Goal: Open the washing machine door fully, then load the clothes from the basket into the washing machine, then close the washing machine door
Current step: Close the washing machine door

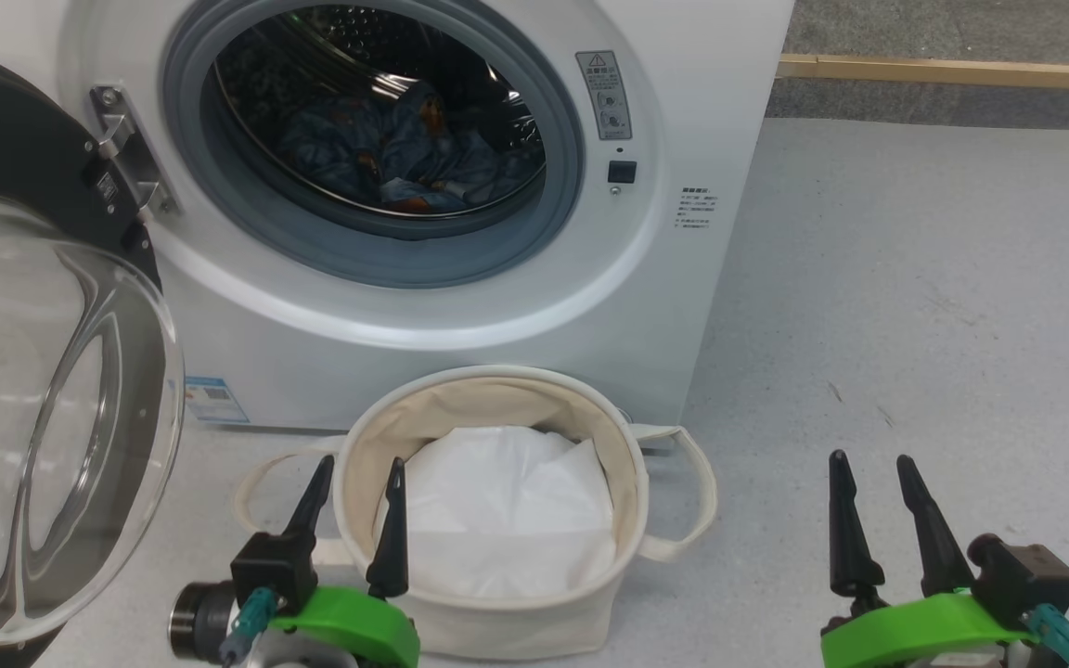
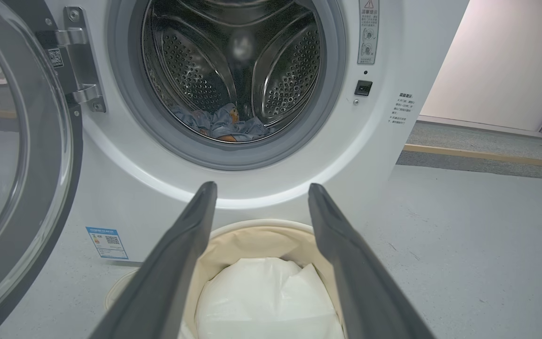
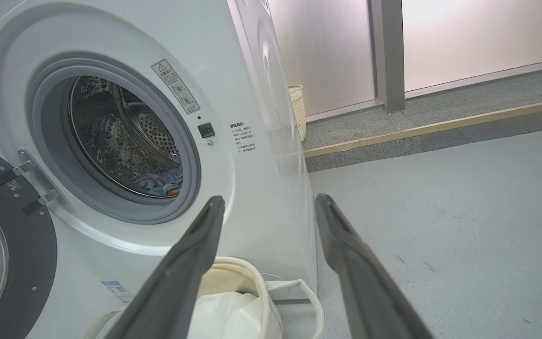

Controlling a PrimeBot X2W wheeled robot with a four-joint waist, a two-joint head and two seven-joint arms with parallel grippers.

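Note:
The white washing machine (image 1: 683, 186) stands with its door (image 1: 43, 417) swung wide to the left, glass bowl facing me. Light blue clothes (image 1: 405, 153) with orange-brown prints lie inside the steel drum (image 2: 233, 61); they also show as clothes (image 2: 224, 125) and clothes (image 3: 160, 183) in the wrist views. The off-white basket (image 1: 488, 622) sits on the floor before the machine, holding only a plain white sheet (image 1: 507, 506). My left gripper (image 1: 354, 473) hangs open at the basket's near left rim. My right gripper (image 1: 873, 468) is open over bare floor, right of the basket.
Grey floor (image 1: 915, 306) stretches to the right of the machine. A wooden strip (image 1: 952, 71) edges a raised step at the back right. A pale woven bin (image 3: 298, 110) stands behind the machine by a frosted wall panel.

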